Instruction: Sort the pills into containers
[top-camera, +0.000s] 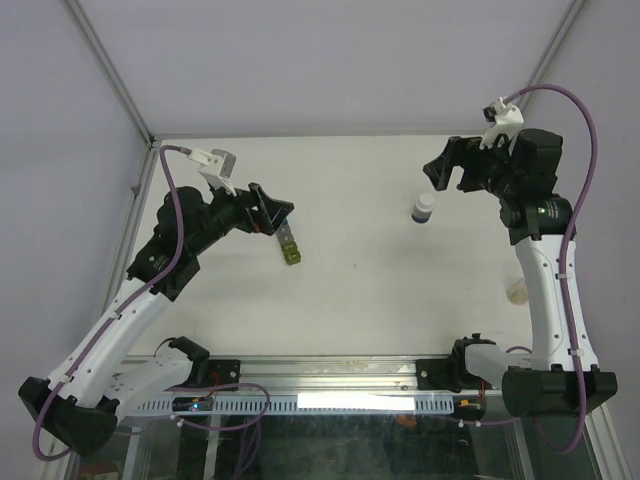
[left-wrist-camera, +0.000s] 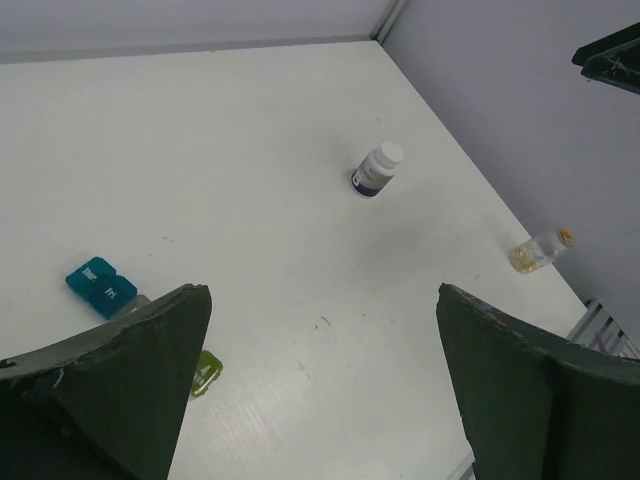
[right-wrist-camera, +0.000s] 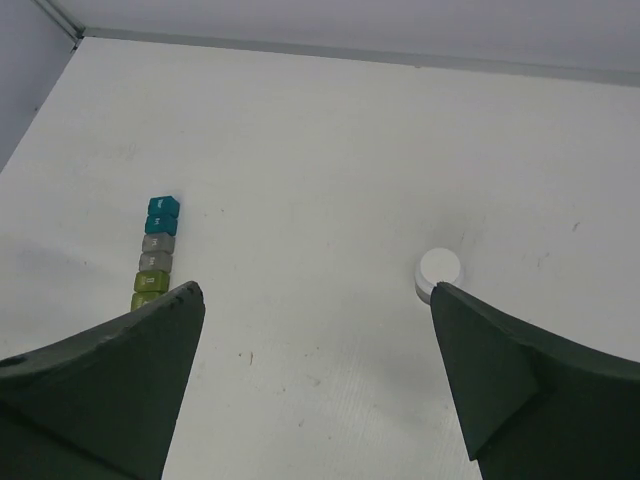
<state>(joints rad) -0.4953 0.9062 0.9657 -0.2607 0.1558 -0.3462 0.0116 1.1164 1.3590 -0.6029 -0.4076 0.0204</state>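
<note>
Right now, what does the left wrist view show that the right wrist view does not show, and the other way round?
Only the left wrist view shows a small clear vial with yellowish contents, near the table's edge. Only the right wrist view shows the containers as one whole strip, from teal through grey to yellow-green; the left wrist view shows mainly its teal end and its yellow-green end. Both views share the white-capped pill bottle and the white table.

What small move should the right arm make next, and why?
Probably lower the open right tool toward the white-capped pill bottle. It stands upright and unheld, close to that tool, with its cap on, while the pill-organizer strip lies over by the left tool.
</note>
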